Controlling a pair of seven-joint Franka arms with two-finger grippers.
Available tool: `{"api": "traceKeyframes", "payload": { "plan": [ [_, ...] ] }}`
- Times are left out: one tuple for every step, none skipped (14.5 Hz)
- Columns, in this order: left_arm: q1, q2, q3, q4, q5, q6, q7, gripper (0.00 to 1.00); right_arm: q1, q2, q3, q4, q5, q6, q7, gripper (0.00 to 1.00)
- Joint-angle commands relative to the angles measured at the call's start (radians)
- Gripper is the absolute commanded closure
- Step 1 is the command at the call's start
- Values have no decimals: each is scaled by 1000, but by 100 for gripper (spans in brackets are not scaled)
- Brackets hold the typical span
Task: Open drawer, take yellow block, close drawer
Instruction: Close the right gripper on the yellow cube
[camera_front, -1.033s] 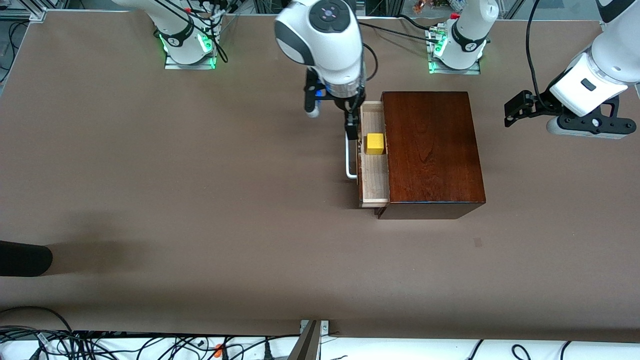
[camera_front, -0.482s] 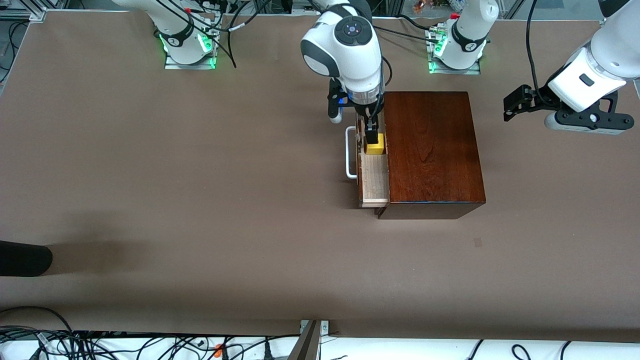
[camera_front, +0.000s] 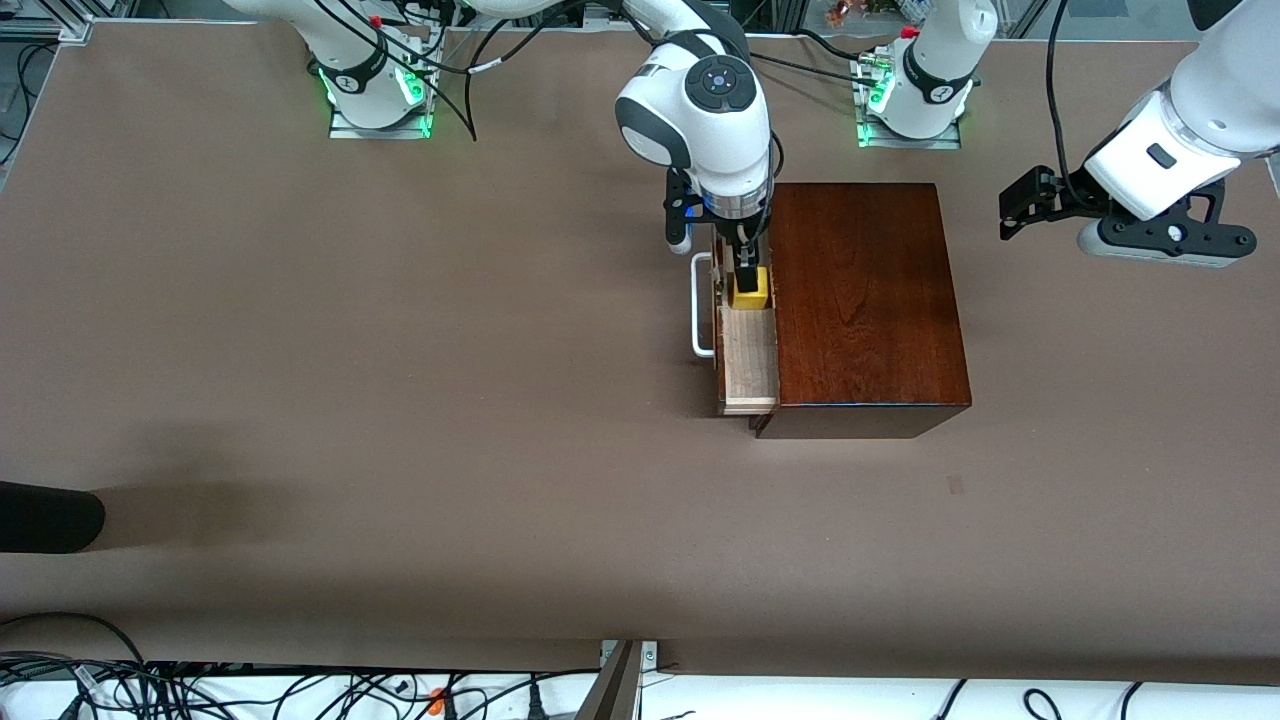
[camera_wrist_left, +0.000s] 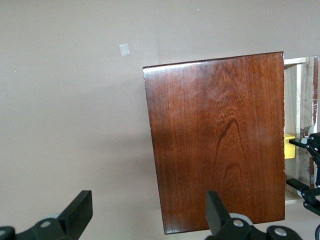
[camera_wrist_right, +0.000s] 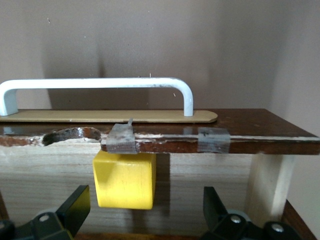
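Drawer (camera_front: 748, 345) open | right gripper (camera_front: 745, 278) spread over yellow block (camera_front: 751, 292), ungrasped | left gripper (camera_wrist_left: 145, 225) open, waiting | closing remains.

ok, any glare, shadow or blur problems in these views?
Front view: sharp; soft shadow on the table, green glow at the arm bases. Left wrist view: mild sheen on the wooden box. Right wrist view: yellow block clear, shaded under the drawer front.

brown table (camera_front: 400, 400); dark object (camera_front: 45, 515) at edge; cables (camera_front: 200, 690) below.
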Motion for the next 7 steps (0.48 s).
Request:
{"api": "traceKeyframes", "payload": {
  "plan": [
    [-2, -8, 3, 15, -9, -20, 9, 0, 11, 29, -12, 32, -17, 16, 22, 0],
    [-2, -8, 3, 15, -9, -20, 9, 0, 10, 31, -12, 32, -20, 22, 22, 0],
    [-2, -8, 3, 15, -9, -20, 11, 0, 10, 31, -15, 32, -25, 25, 22, 0],
    [0, -8, 3, 15, -9, -22, 17, 0, 10, 38, -17, 32, -26, 27, 22, 0],
    [0, -8, 3, 15, -9, -22, 32, 0, 10, 43, -21, 32, -26, 30, 22, 0],
    [0, -8, 5, 15, -9, -22, 37, 0, 11, 46, -21, 32, -26, 41, 22, 0],
    [0, -8, 3, 15, -9, -22, 37, 0, 11, 52, -21, 32, -26, 44, 22, 0]
  ]
}}
